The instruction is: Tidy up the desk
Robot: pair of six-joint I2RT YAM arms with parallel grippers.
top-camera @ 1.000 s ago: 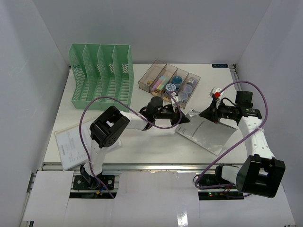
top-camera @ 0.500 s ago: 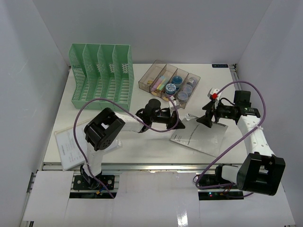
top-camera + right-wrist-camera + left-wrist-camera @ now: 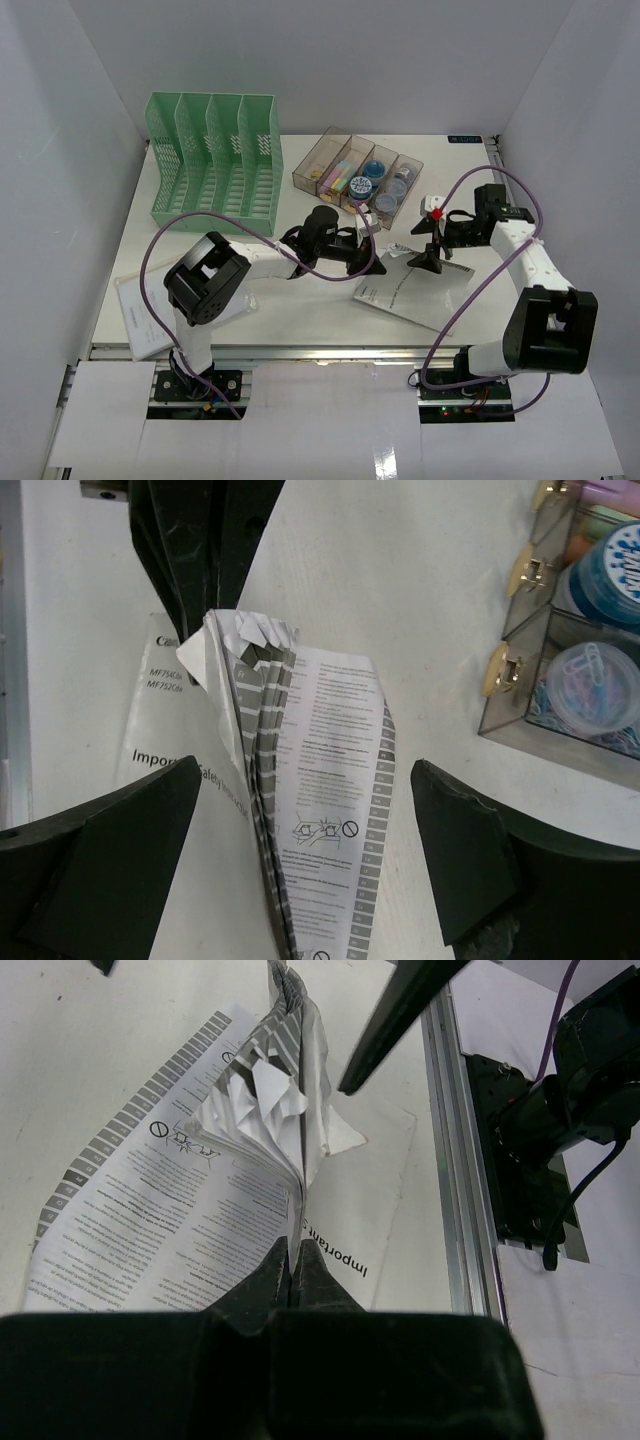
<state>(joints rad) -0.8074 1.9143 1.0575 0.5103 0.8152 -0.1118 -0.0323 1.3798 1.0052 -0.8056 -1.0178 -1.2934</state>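
Note:
On the white desk (image 3: 300, 305) a printed booklet (image 3: 415, 290) lies partly open, right of centre near the front rail. My left gripper (image 3: 374, 262) is shut on the booklet's raised, crumpled pages (image 3: 285, 1100), pinching them between its jaws (image 3: 295, 1260). My right gripper (image 3: 425, 250) stands open just right of it. In the right wrist view its fingers (image 3: 150, 820) straddle the standing pages of the booklet (image 3: 330, 810) without touching them. The left gripper (image 3: 200, 550) shows at the top of that view.
A green slotted file rack (image 3: 213, 160) stands at the back left. A clear compartment tray (image 3: 358, 178) holding clips and small items sits behind the grippers, close to the right gripper (image 3: 575, 630). A printed card (image 3: 150, 305) lies at the front left. The aluminium rail (image 3: 455, 1190) borders the booklet.
My right gripper has opened and let go of the booklet. The left gripper has pulled the booklet a little leftward, and the right arm has followed to the left.

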